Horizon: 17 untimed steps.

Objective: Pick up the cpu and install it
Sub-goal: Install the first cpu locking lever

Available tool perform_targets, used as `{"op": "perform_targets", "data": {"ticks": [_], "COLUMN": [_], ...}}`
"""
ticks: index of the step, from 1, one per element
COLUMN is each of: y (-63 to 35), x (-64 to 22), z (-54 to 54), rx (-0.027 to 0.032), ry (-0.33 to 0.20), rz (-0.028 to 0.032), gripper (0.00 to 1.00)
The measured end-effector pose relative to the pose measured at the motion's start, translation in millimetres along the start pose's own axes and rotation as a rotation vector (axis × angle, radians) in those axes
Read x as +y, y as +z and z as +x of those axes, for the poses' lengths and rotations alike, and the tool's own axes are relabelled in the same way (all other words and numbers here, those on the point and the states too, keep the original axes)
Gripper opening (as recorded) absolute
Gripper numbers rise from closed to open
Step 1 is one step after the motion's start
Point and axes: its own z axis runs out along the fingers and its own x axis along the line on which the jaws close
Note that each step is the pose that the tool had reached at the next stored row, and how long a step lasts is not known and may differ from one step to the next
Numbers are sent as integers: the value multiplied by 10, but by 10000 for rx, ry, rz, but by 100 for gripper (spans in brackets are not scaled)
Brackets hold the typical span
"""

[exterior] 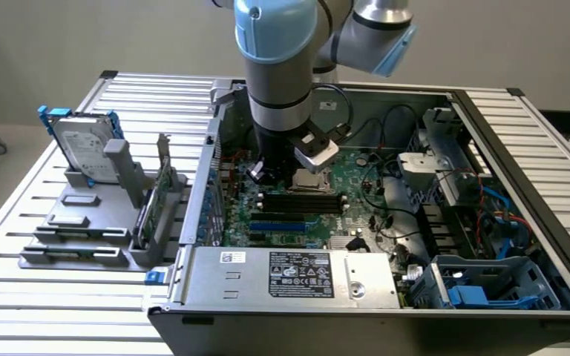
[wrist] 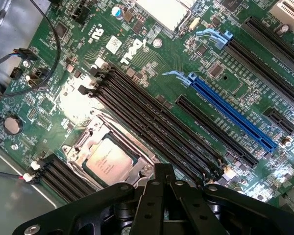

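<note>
Silver-topped, the cpu [wrist: 109, 160] lies flat inside the metal-framed socket [wrist: 85, 142] on the green motherboard [wrist: 152, 63], beside the black memory slots [wrist: 152, 117]. The gripper [wrist: 164, 183] hovers just above it, jaws pressed together and empty. If the chip sits slightly askew, pushing on it could bend socket pins. The gripper's body hides the socket's near edge, so full seating cannot be judged.

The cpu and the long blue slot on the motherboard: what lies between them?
In the wrist view, a bank of black memory slots and one black expansion slot lie between the cpu and the blue slot.
</note>
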Motion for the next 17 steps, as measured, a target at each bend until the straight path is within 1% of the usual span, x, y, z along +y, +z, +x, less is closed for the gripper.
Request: {"op": "perform_targets", "data": {"ticks": [4,17], "y": [16,88], "x": [-20,-64], "z": [-27,-23], "rx": [3,2], "ry": [20,22], "rz": [-3,-3], "gripper": [11,11]}}
